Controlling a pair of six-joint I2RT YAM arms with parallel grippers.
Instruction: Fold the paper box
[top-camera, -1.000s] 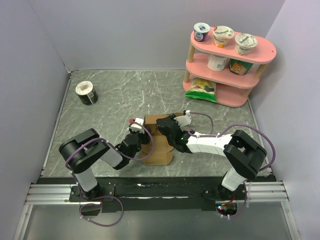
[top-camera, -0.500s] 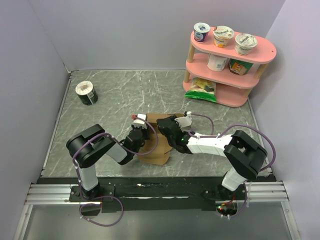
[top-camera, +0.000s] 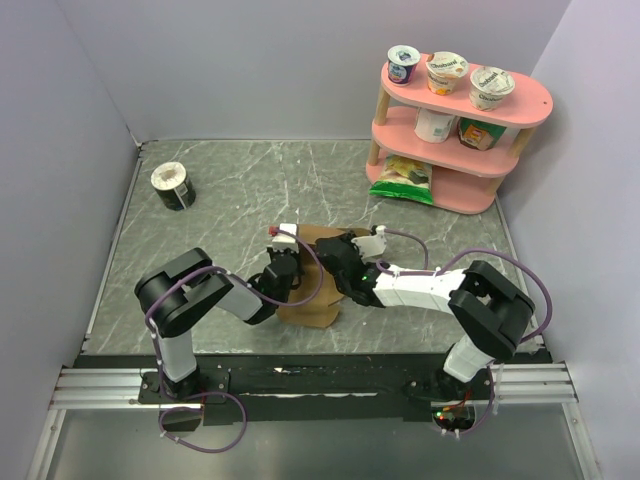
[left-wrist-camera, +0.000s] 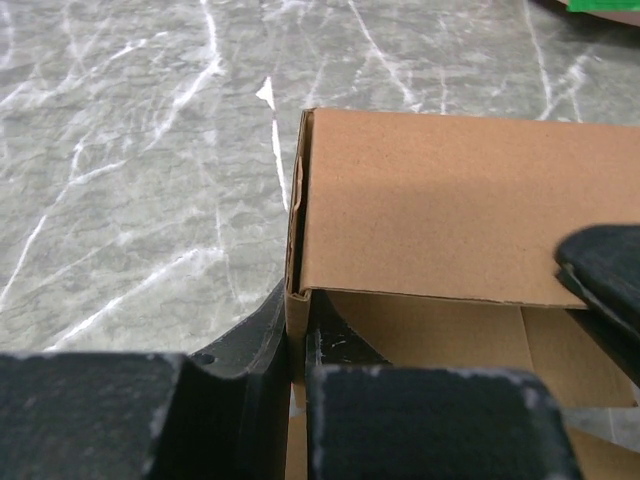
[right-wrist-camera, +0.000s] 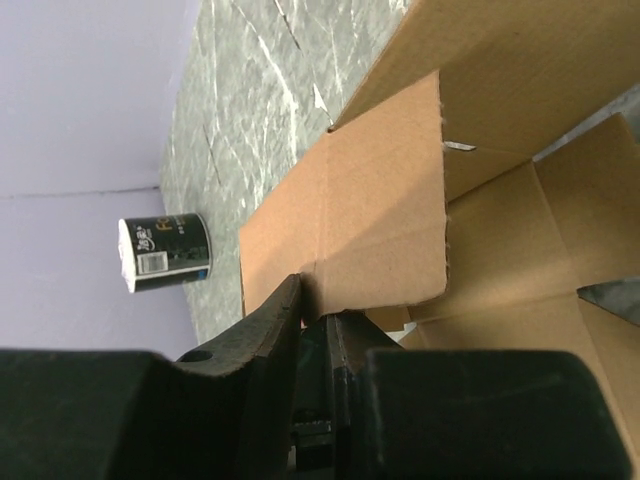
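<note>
Top external: paper box (top-camera: 313, 308) on grey marbled table (top-camera: 250, 190), lilac walls (top-camera: 250, 70).

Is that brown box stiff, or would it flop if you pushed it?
Probably floppy: the paper box is thin creased card, not yet locked together. Likely light too; the left gripper pinches just one wall.

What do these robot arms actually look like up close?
Both the left arm and right arm have bulky black joints, pale grey links and looping purple cables. Their fingers are black with a rough pad texture.
</note>
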